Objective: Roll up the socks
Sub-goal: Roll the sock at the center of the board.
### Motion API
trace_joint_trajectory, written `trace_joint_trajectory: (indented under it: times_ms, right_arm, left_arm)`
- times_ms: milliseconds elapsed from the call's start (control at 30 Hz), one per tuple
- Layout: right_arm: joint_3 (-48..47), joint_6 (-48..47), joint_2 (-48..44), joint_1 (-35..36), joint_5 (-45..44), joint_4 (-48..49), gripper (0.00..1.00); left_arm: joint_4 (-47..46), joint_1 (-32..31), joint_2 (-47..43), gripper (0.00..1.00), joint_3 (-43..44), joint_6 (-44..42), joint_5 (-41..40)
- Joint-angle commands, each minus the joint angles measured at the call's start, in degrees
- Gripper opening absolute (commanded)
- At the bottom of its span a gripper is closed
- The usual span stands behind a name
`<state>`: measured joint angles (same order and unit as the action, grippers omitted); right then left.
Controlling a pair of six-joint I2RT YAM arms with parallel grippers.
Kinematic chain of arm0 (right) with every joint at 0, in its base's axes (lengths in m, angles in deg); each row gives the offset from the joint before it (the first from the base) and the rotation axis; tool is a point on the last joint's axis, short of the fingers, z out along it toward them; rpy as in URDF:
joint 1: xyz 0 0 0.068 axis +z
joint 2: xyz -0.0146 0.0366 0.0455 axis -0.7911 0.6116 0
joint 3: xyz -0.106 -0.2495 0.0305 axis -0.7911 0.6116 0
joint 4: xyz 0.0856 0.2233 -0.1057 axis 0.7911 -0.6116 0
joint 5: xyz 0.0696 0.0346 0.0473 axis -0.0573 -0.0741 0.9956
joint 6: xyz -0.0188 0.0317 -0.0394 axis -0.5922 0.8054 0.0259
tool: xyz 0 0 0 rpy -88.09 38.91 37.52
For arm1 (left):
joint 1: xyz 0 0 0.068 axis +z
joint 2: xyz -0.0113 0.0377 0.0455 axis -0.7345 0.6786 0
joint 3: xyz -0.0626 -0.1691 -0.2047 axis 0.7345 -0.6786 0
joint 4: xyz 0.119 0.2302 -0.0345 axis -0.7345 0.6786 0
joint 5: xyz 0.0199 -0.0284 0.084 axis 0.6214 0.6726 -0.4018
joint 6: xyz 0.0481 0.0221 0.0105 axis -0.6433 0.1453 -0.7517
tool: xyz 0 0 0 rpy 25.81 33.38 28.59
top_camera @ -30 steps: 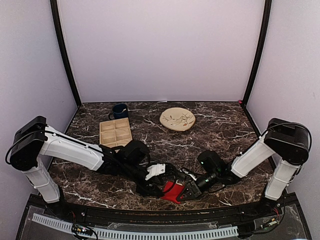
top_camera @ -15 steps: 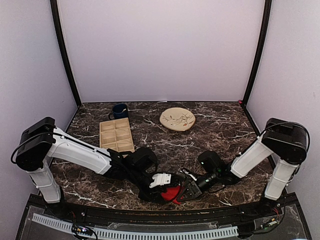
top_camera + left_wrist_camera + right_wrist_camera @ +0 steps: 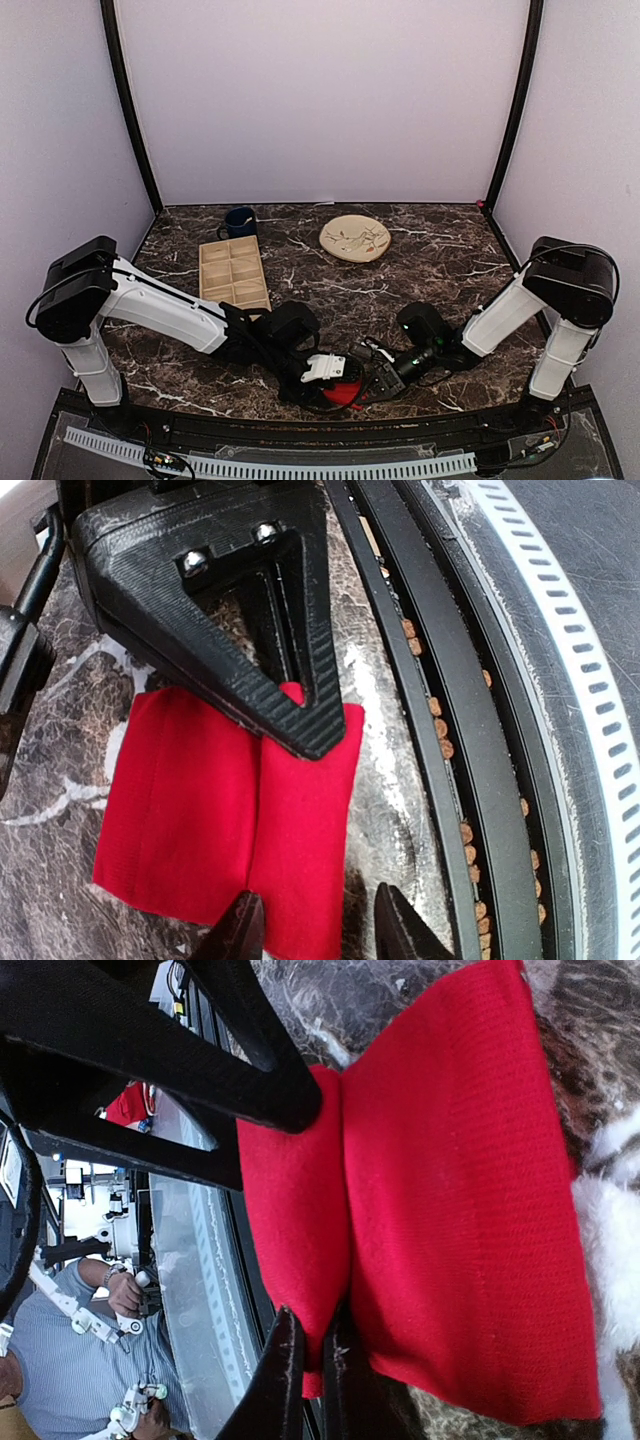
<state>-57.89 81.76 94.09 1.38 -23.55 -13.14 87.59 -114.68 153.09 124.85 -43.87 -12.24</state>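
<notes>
**Item under task.** The bright red soft fabric socks (image 3: 200, 800) lie flat at the near edge of the dark marbled tabletop (image 3: 440, 250), just beside the black front rail (image 3: 440, 740). They show as two panels side by side with a crease between. No roll is visible. Whether both socks are stacked in this bundle cannot be told.

**Pincers.**
- The right pincer (image 3: 312, 1330) has its fingers together, clamped on a thin ridge of red fabric at the crease.
- The left pincer (image 3: 318, 900) faces it from the opposite end. Its fingers stand apart and straddle the rail-side panel without gripping it. One finger is over the fabric and the other is just off its edge.
- The two pincers are very near each other over the bundle.

**Surroundings.** A round beige plate with a thin line pattern (image 3: 355, 238), a beige compartment tray (image 3: 232, 268) and a dark blue mug (image 3: 239, 221) sit well apart at the far side and are not involved.

**Risks, as judged.**
- The right grip holds little fabric, so any pull could strip it free.
- If the left pincer closes here, it may catch only one layer, which would skew or loosen the roll.
- With heads this close, a turning motion could bring them into contact.
- The bundle sits by the rail, so a push outward could slide it off the edge.
</notes>
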Motion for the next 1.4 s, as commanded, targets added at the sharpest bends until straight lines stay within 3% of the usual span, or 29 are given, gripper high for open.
trace_joint_trajectory:
  times_ms: [0,633,700,800,900,1367]
  right_arm:
    - [0.6,0.15,0.86,-0.32,0.81,1.57,0.0]
    - [0.52,0.57,1.81,-0.41,1.39,1.42,0.0]
    - [0.43,0.45,1.85,-0.41,1.0,1.01,0.03]
    - [0.47,0.13,1.62,-0.49,0.31,0.09,0.18]
    - [0.57,-0.6,0.77,-0.58,-0.89,-1.41,0.26]
    - [2.3,-2.91,-7.7,-3.81,-9.89,-6.91,0.32]
  left_arm:
    - [0.69,-0.51,0.37,0.39,0.84,-1.37,-0.57]
    - [2.68,-0.52,3.08,0.17,2.87,-2.88,0.78]
    - [3.81,-0.44,3.82,0.16,3.69,-3.14,1.15]
    - [5.1,0.01,4.76,0.15,4.61,-3.24,2.06]
    - [7.06,1.64,5.18,0.15,5.69,-2.88,4.49]
    - [18.21,6.52,10.47,0.15,13.22,-3.88,11.61]
